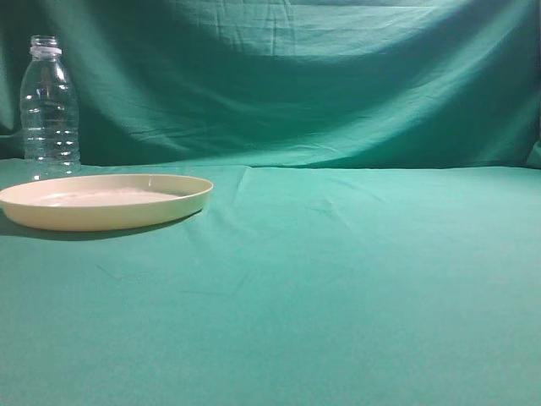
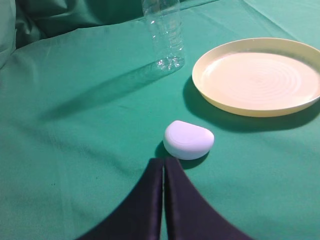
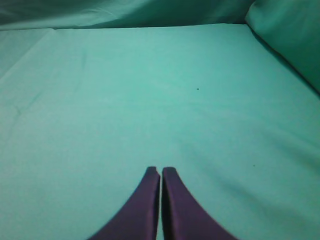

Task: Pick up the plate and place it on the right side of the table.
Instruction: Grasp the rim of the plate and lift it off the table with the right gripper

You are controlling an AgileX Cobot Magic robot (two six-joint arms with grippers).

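- left gripper [image 2: 163, 162]: fingers pressed together, holding nothing, low over the table [image 2: 75, 150]
- small white rounded object [image 2: 188, 139] just ahead of the left fingertips, slightly to their right, resting on the cloth
- plate [image 2: 257, 77] farther ahead and to the right of the left gripper, flat on the table, apart from the white object
- clear bottle [image 2: 165, 35] upright ahead of the left gripper, just left of the plate, not touching it
- right gripper [image 3: 160, 172]: fingers closed to a thin slit, empty, only bare cloth ahead
- exterior view: plate [image 1: 106, 201] at the table's left side, bottle [image 1: 49, 110] behind it, backdrop [image 1: 338, 76] behind; no arms visible
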